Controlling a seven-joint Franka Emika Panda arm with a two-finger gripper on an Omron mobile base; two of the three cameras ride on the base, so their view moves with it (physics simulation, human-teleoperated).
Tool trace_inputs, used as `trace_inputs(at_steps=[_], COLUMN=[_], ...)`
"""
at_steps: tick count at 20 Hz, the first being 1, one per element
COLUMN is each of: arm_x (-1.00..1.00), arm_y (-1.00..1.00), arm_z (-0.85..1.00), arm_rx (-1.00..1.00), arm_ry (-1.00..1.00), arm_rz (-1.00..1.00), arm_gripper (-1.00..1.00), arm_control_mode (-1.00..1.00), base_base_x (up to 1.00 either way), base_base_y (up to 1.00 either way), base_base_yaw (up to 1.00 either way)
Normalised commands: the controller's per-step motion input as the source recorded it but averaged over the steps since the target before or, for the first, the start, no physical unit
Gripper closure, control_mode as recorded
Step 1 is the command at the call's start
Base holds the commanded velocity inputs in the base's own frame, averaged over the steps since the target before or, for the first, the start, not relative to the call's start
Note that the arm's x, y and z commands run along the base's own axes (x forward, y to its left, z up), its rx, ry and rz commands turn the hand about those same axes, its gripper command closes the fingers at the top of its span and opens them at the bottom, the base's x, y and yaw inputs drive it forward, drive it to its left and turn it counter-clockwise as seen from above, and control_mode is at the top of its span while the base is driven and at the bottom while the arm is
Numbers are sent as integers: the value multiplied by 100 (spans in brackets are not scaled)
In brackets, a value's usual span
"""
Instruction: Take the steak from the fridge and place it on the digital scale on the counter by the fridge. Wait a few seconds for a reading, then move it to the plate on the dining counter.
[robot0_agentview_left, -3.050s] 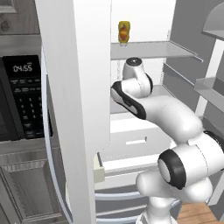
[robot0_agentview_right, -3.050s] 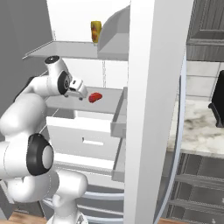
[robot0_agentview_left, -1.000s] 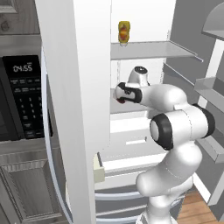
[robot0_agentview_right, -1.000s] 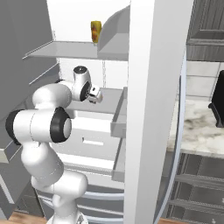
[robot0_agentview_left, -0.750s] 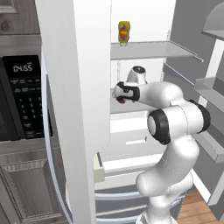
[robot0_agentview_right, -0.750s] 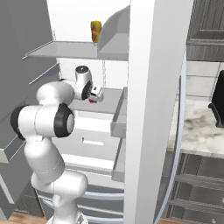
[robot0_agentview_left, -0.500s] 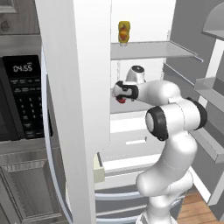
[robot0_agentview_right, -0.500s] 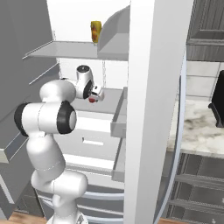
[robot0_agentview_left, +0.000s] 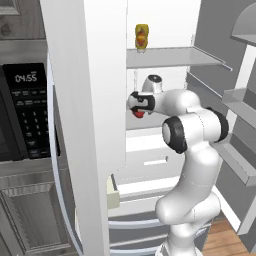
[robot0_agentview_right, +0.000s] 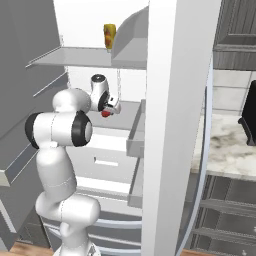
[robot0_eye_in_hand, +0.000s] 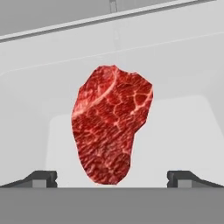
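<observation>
The steak (robot0_eye_in_hand: 111, 127), a bright red marbled lump, lies on the fridge's pale grey shelf (robot0_eye_in_hand: 179, 65) straight ahead of my hand. My gripper (robot0_eye_in_hand: 113, 179) is open, one dark fingertip (robot0_eye_in_hand: 41, 177) left of the meat's near end and the other far to its right, neither touching it. In the left base view the gripper (robot0_agentview_left: 136, 107) reaches into the white fridge (robot0_agentview_left: 85, 100) with the steak (robot0_agentview_left: 138, 114) just under it. From the right base view the gripper (robot0_agentview_right: 110, 107) hangs over the steak (robot0_agentview_right: 105, 113) beside the fridge door (robot0_agentview_right: 175, 100).
A yellow-orange bottle (robot0_agentview_left: 142, 37) (robot0_agentview_right: 109, 36) stands on the shelf above. A black microwave (robot0_agentview_left: 25, 115) sits left of the fridge. The marble counter (robot0_agentview_right: 225, 145) with a black toaster oven (robot0_agentview_right: 250, 115) lies right of the door. White drawers (robot0_agentview_right: 105, 160) are below the hand.
The arm has stretched deeper into the fridge and the hand has come down over the steak. In the last second it has crept slightly closer; the steak has stayed put.
</observation>
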Motion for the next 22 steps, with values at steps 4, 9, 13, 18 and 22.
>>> trace_inputs(at_steps=[4,9,13,18,22], arm_x=[23,18,4,1,0], arm_y=[0,0,0,2,4], arm_z=[-22,-14,0,-5,-12], arm_rx=[0,0,-1,0,0], arm_ry=[0,0,0,0,0], arm_rz=[0,0,0,0,0], arm_gripper=[-100,-100,-100,-100,-100], arm_control_mode=[-100,-100,-100,-100,-100], base_base_x=[0,0,0,0,0], base_base_y=[0,0,0,0,0], base_base_yaw=[0,0,0,0,0])
